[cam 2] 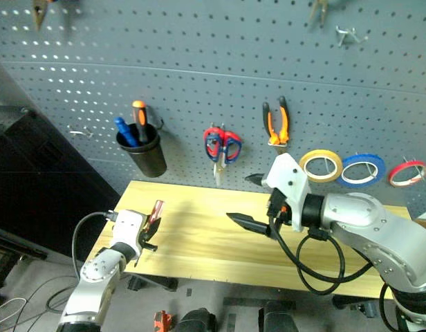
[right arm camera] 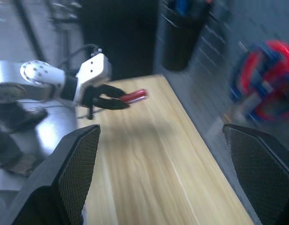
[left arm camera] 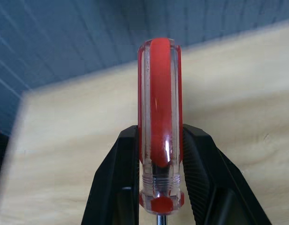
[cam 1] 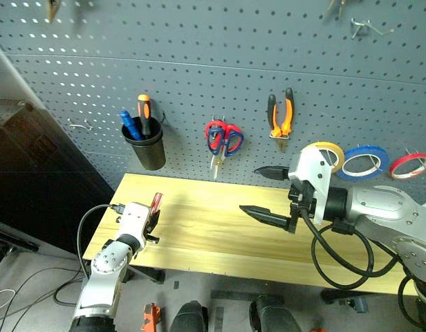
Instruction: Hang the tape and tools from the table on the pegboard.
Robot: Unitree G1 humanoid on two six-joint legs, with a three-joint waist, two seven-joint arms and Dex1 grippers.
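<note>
My left gripper (cam 1: pixel 152 220) is shut on the red-handled screwdriver (left arm camera: pixel 159 126) just above the left end of the wooden table (cam 1: pixel 206 238). The handle sticks out past the black fingers (left arm camera: pixel 206 168) toward the pegboard (cam 1: pixel 199 62). Over the table's right half my right gripper (cam 1: pixel 249 189) hangs open, nothing between its fingers. The yellow tape (cam 1: pixel 326 156) hangs on the pegboard, partly hidden by my right wrist. Orange-and-black pliers (cam 1: pixel 281 116) hang above it. Scissors with red and dark blue handles (cam 1: pixel 223 138) hang at the middle.
A black cup (cam 1: pixel 148 149) on the pegboard holds blue and orange-handled tools. A blue tape roll (cam 1: pixel 365 161) and a thin red roll (cam 1: pixel 410 165) hang right of the yellow one. A dark cabinet (cam 1: pixel 33 173) stands left of the table.
</note>
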